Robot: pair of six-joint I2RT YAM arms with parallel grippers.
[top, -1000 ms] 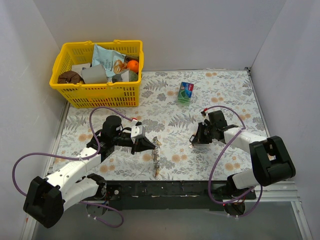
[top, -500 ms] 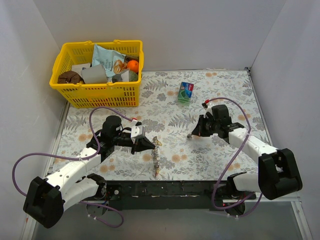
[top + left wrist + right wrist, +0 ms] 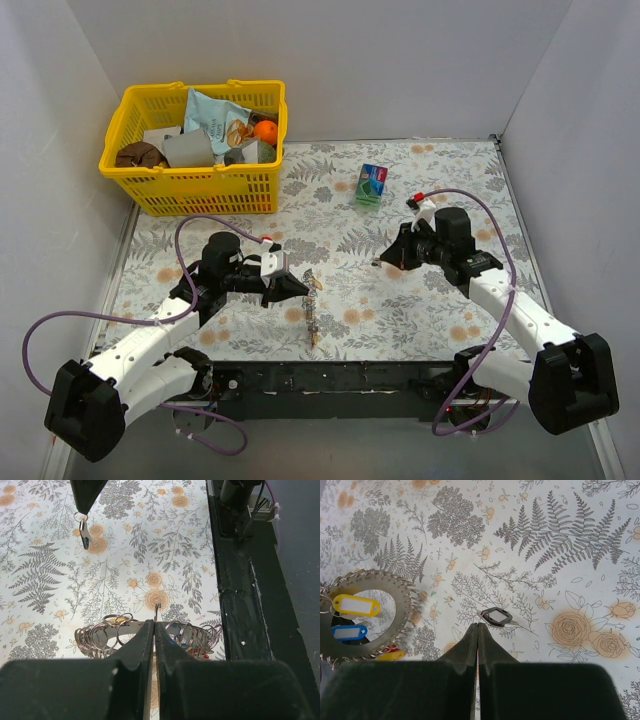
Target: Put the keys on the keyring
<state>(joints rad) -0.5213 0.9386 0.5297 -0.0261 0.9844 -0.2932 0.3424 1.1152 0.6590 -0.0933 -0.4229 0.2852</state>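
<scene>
The keyring (image 3: 314, 305) is a toothed metal ring lined with small split rings. My left gripper (image 3: 297, 286) is shut on its rim and holds it edge-on above the floral mat. In the left wrist view the keyring (image 3: 105, 632) spans both sides of my shut left gripper (image 3: 154, 623). The right wrist view shows the keyring (image 3: 402, 597) face-on with yellow (image 3: 356, 605) and blue (image 3: 349, 632) tags on it. My right gripper (image 3: 383, 262) is shut on a key with a whitish, dark-framed tag (image 3: 496, 616), just beyond its tip (image 3: 478, 625). That key (image 3: 84, 530) hangs from the right gripper's tip.
A yellow basket (image 3: 140, 185) with packets and an orange stands at the back left. A small green and blue box (image 3: 371, 184) sits at the back middle. The black front rail (image 3: 245, 605) runs along the near edge of the mat.
My right arm has risen and drawn back a little, carrying the key up and slightly left. My left arm and the keyring have hardly moved.
</scene>
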